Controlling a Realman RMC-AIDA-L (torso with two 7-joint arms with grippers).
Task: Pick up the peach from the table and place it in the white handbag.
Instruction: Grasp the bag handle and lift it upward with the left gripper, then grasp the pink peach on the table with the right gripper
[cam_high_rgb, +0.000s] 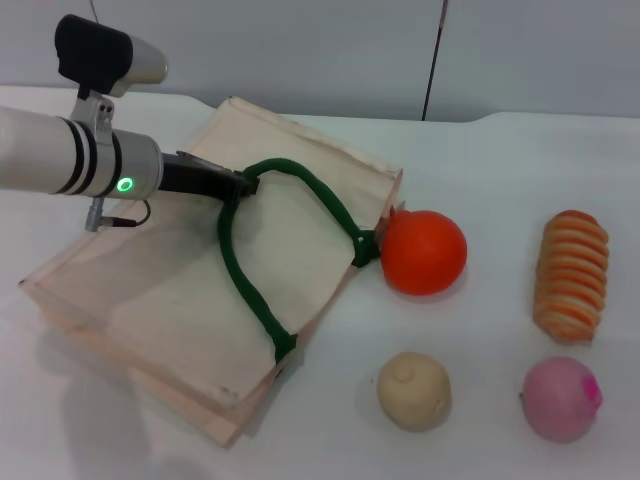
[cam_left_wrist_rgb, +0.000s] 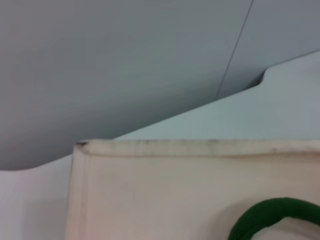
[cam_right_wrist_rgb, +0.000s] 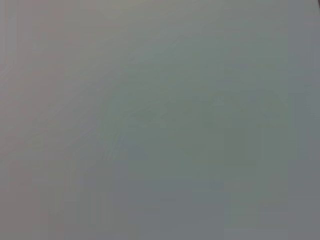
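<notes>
The peach, pale pink with a magenta patch, lies on the white table at the front right, far from both grippers. The white handbag lies flat at the left, its dark green handles looped across it. My left gripper reaches over the bag from the left, and its dark fingers are closing on the upper end of a green handle. The left wrist view shows the bag's top edge and a bit of green handle. My right gripper is out of view; its wrist view shows only plain grey.
A large orange-red ball rests against the bag's right edge. A beige lumpy ball lies in front of it. An orange-and-cream ridged roll lies just behind the peach. A grey wall stands behind the table.
</notes>
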